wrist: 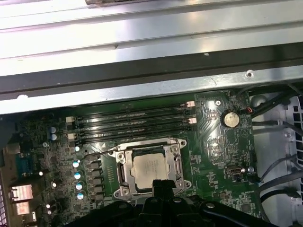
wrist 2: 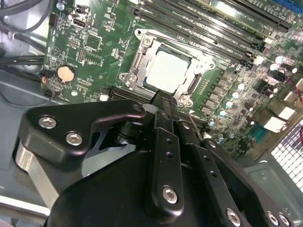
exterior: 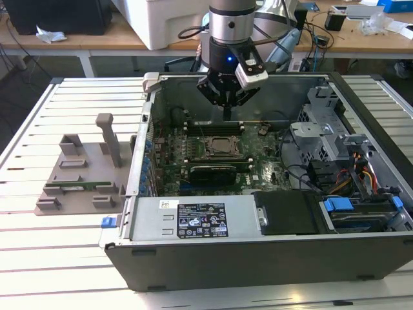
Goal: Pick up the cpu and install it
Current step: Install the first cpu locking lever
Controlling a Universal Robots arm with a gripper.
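Cpu (wrist 2: 166, 71) sits flat inside the metal socket frame (wrist 2: 137, 73) on the green motherboard (wrist 2: 94, 42), square with the frame's opening, so the placing looks done rather than pending. In the first wrist view the chip's silvery top faces up and nothing pinches it. The gripper (exterior: 227, 110) hangs over the open computer case (exterior: 258, 258), just above the socket, with its fingers drawn together to a narrow point and nothing between them. That pose suits an arm poised over a seated chip. Off to the exterior view's left, the grey plastic tray (exterior: 77, 174) rests on the slatted table (exterior: 39, 258).
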